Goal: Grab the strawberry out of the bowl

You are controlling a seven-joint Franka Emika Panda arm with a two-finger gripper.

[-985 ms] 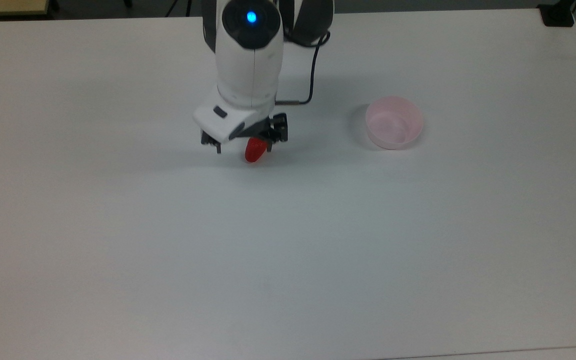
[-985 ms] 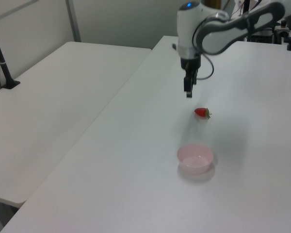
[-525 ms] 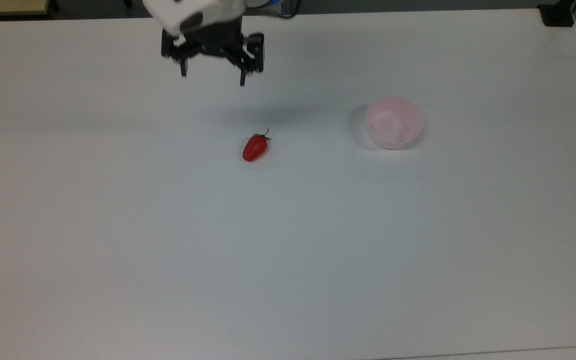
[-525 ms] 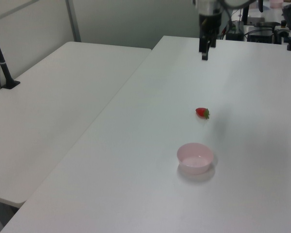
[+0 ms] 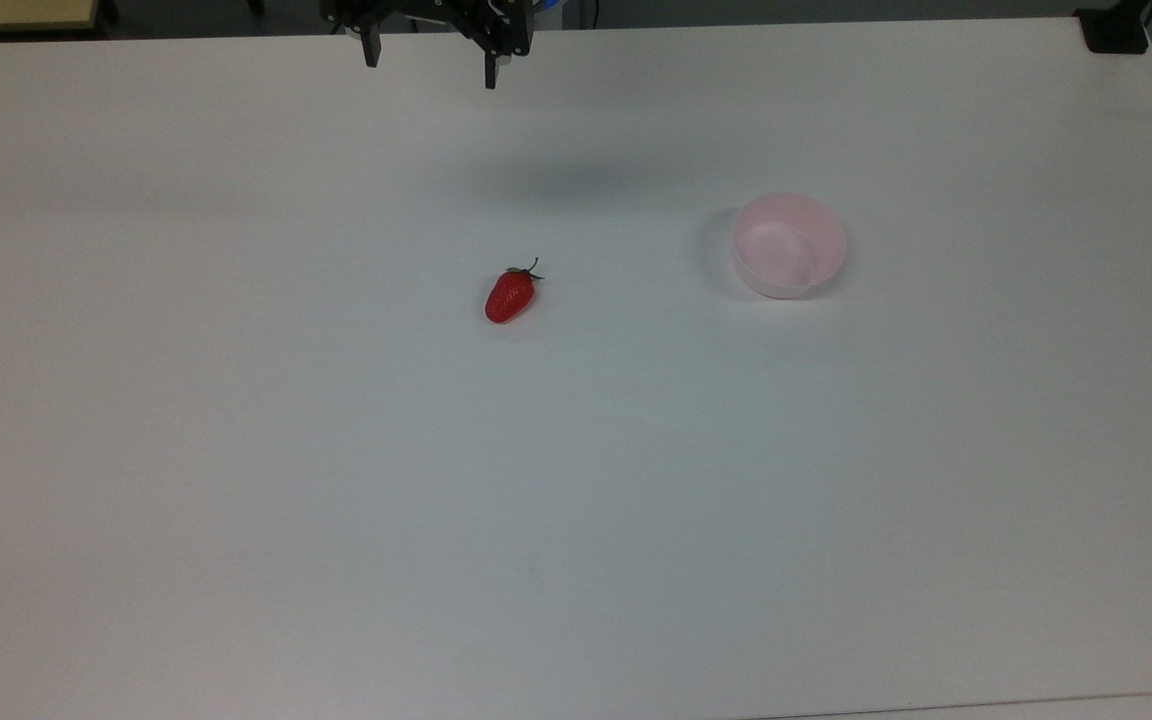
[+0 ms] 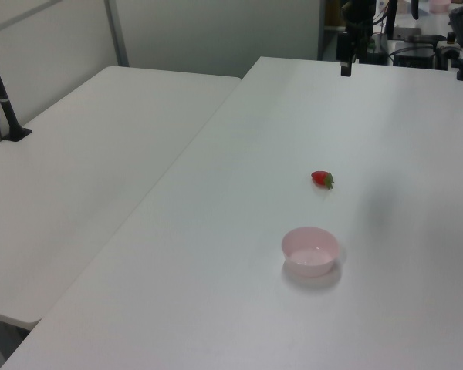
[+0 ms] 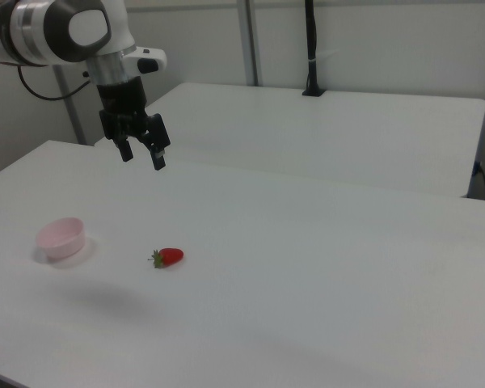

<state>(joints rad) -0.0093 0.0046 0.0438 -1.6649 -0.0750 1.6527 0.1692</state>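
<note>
Strawberry (image 5: 510,297) lies on the bare surface (image 5: 576,500) near its middle, well apart from the empty bowl (image 5: 788,245), so the raised jaws (spread, empty) near the far edge need only clear away.

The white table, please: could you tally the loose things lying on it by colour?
Red: 1, the strawberry, lying on the table outside the bowl.
Pale pink: 1, the bowl, holding nothing.
Total: 2.
</note>
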